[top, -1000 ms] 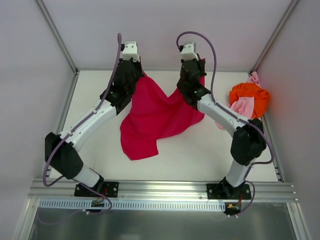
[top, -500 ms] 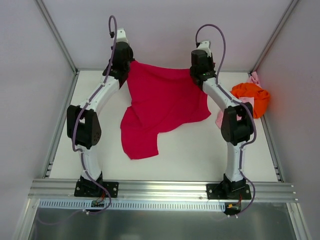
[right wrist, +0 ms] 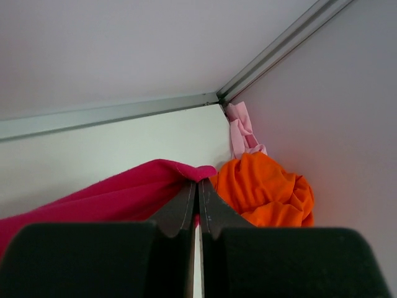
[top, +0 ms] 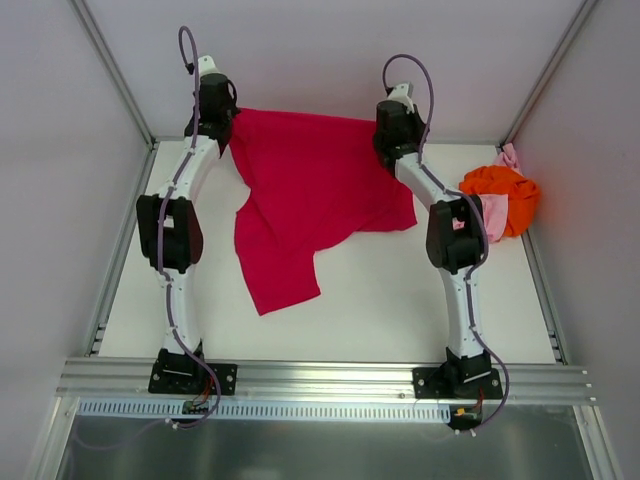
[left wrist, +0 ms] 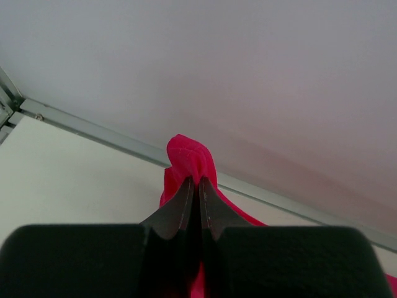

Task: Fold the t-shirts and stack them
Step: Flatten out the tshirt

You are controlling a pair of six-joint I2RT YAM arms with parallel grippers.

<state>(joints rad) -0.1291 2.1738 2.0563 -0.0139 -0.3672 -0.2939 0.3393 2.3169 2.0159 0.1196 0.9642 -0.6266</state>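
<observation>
The crimson t-shirt (top: 305,190) hangs stretched between both grippers at the back of the table, its lower part trailing on the table toward the front left. My left gripper (top: 224,127) is shut on the shirt's far left edge (left wrist: 189,160). My right gripper (top: 385,135) is shut on the shirt's far right edge (right wrist: 155,180). The orange t-shirt (top: 500,190) lies crumpled at the back right with the pale pink t-shirt (top: 488,212) partly under it; both show in the right wrist view, orange (right wrist: 267,189) and pink (right wrist: 243,131).
White enclosure walls stand close behind and beside the table, with an aluminium frame rail (top: 320,378) along the front edge. Both arms are stretched far toward the back wall.
Both grippers have moved apart and toward the back wall, pulling the crimson shirt's top edge taut and spreading the cloth wider.
</observation>
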